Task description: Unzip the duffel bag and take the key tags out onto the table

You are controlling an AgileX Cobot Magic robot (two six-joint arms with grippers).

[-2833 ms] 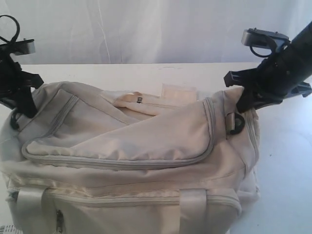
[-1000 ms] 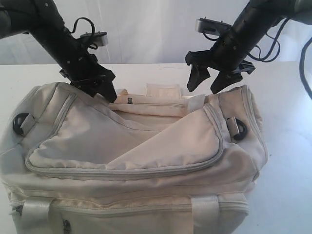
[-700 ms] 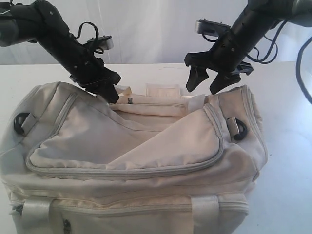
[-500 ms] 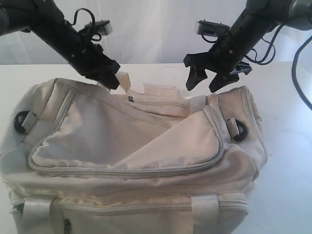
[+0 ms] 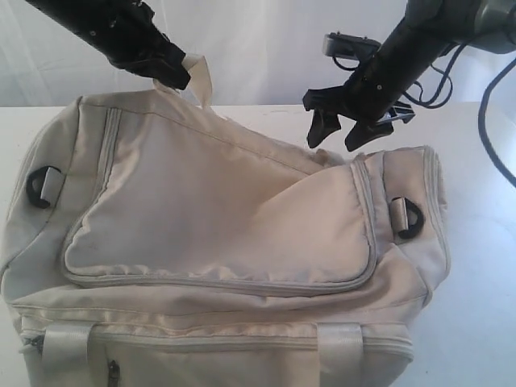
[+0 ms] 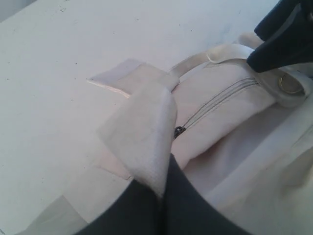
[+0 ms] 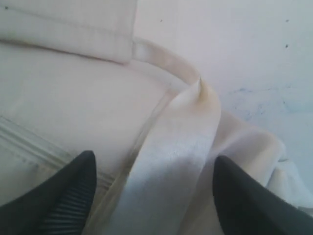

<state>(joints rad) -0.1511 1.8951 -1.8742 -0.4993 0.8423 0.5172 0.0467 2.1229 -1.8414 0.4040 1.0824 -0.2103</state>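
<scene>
The cream duffel bag (image 5: 218, 210) fills the table (image 5: 476, 266), its lid zipper (image 5: 218, 282) closed. My left gripper (image 5: 173, 74) is shut on a pale webbing strap (image 5: 197, 76) and holds the bag's far side up. In the left wrist view the strap (image 6: 142, 132) is pinched in the gripper (image 6: 161, 196), near a dark zipper pull (image 6: 179, 130). My right gripper (image 5: 340, 129) hangs open just above the bag's far right part. In the right wrist view its gripper (image 7: 154, 181) straddles another strap (image 7: 171, 161) without touching it. The key tags are hidden.
Black D-rings (image 5: 407, 216) (image 5: 39, 185) sit at both ends of the bag. Front webbing handles (image 5: 339, 351) run down the near side. A white backdrop (image 5: 258, 48) stands behind the table. Cables (image 5: 492, 97) trail from the right arm.
My left gripper closed on the strap and rose up and back, pulling the bag's far side up and tilting its top toward the camera. The right gripper moved across the bag and opened.
</scene>
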